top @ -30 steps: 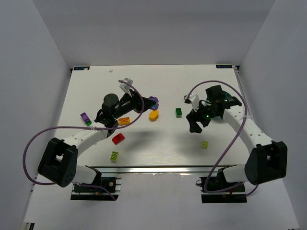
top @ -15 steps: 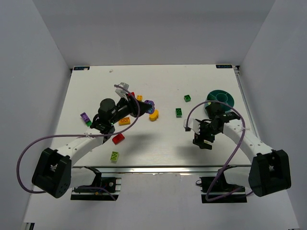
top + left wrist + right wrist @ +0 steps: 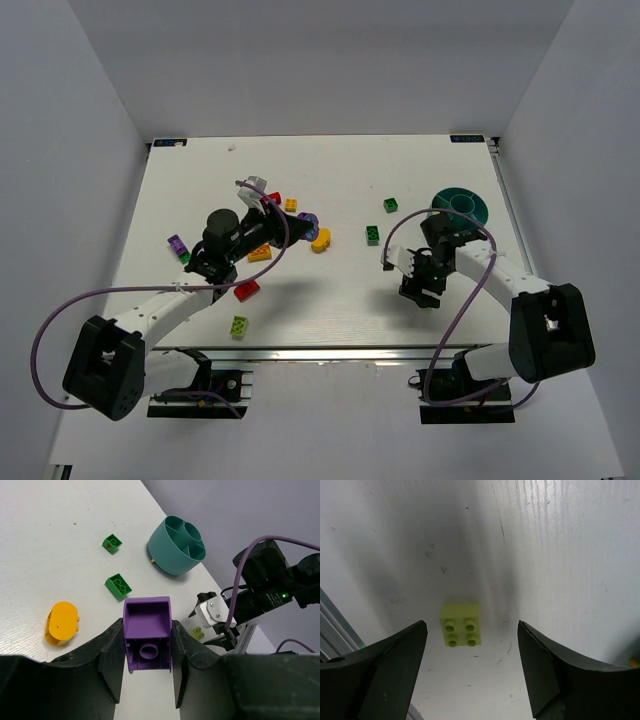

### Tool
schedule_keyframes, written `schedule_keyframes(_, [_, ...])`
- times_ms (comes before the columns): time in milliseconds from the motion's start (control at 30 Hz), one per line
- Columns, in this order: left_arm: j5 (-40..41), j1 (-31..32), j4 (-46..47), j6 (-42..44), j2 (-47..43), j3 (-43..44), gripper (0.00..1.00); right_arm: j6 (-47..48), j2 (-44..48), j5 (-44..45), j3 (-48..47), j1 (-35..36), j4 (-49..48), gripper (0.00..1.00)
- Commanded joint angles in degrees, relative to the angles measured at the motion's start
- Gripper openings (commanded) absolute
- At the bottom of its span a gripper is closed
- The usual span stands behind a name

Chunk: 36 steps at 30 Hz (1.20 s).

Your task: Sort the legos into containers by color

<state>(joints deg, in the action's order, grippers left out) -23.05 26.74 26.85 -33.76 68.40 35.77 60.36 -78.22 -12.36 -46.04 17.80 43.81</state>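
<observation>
My left gripper (image 3: 147, 652) is shut on a purple lego (image 3: 147, 630), its hollow underside facing the camera, held above the table; in the top view it shows at the purple lego (image 3: 308, 218). My right gripper (image 3: 471, 630) is open and points down over a lime lego (image 3: 461, 625), which lies studs-up on the table between the fingers without touching them. In the top view this right gripper (image 3: 420, 288) hides that brick. The teal container (image 3: 460, 207), round with inner compartments, stands at the right; the left wrist view shows the container (image 3: 177, 545) too.
Two green legos (image 3: 390, 205) (image 3: 372, 235) lie left of the bowl. An orange-yellow oval (image 3: 320, 240), an orange brick (image 3: 259, 253), a red one (image 3: 246, 290), a lime one (image 3: 238, 325) and a purple-green pair (image 3: 178, 245) lie around the left arm.
The right gripper has swung from left of the bowl toward the table's near edge, down over the lime lego, uncovering the bowl. The left arm has drawn back slightly, still holding the purple lego.
</observation>
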Motion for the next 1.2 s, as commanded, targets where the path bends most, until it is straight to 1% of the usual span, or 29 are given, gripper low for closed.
schedule_keyframes(0, [0.11,-0.11,-0.05,0.97,-0.46,0.71,0.0,0.11,-0.97,0.93,-0.28,0.83,0.31,0.78])
schedule_keyframes(300, [0.37,-0.11,0.22,0.45,-0.2,0.62,0.0,1.34,-2.29,4.36,2.62,1.97,-2.41,0.71])
schedule_keyframes(400, [0.46,-0.11,-0.13,0.54,-0.2,0.88,0.0,1.43,-2.73,4.8,2.8,2.06,-3.03,0.67])
schedule_keyframes(500, [0.72,-0.11,-0.31,0.54,-0.37,0.97,0.0,1.52,-2.56,4.54,2.71,2.06,-3.12,0.6])
schedule_keyframes(600, [0.72,-0.11,-0.4,0.54,-0.2,1.14,0.0,1.26,-2.82,3.4,1.66,2.15,-2.51,0.42])
schedule_keyframes(633, [0.72,-0.11,-0.48,0.54,-0.2,1.23,0.0,1.08,-2.73,2.96,1.13,2.15,-2.24,0.31])
schedule_keyframes(667, [0.72,-0.11,-0.48,0.45,-0.29,1.32,0.0,0.56,-2.38,2.0,0.0,2.15,-1.98,0.24])
schedule_keyframes(700, [0.72,-0.11,-0.48,0.36,-0.29,1.32,0.0,0.29,-2.21,1.29,-0.71,2.15,-1.98,0.24])
schedule_keyframes(733, [0.81,-0.11,-0.48,0.45,-0.29,1.32,0.0,-0.15,-1.86,0.42,-1.67,2.06,-1.63,0.2])
schedule_keyframes(767, [0.81,-0.11,-0.48,0.36,-0.37,1.49,0.0,-0.76,-1.68,-0.55,-4.03,2.06,-1.45,0.19])
schedule_keyframes(833, [0.81,-0.11,-0.4,0.27,-0.29,1.5,0.0,-4.36,-1.33,-5.02,-7.55,1.36,-0.84,0.15])
schedule_keyframes(900, [0.72,-0.2,-0.31,0.18,-0.29,1.58,0.0,-8.74,-2.03,-9.41,-13.44,0.05,-0.75,0.11])
schedule_keyframes(933, [0.72,-0.11,-0.31,0.18,-0.29,1.67,0.0,-10.16,-2.46,-10.92,-15.46,-0.57,-0.92,0.06])
schedule_keyframes(1000, [0.72,-0.11,-0.31,0.18,-0.29,1.76,0.0,-12.71,-3.78,-14.25,-21.07,-3.11,-1.62,0.0])
schedule_keyframes(1100, [0.64,-0.2,-0.48,0.45,-0.46,1.85,0.0,-14.92,-5.97,-17.69,-25.58,-6.97,-3.11,0.0])
schedule_keyframes(1167, [0.72,-0.2,-0.57,0.45,-0.55,1.76,0.0,-13.53,-7.56,-17.96,-29.44,-8.39,-3.47,0.02])
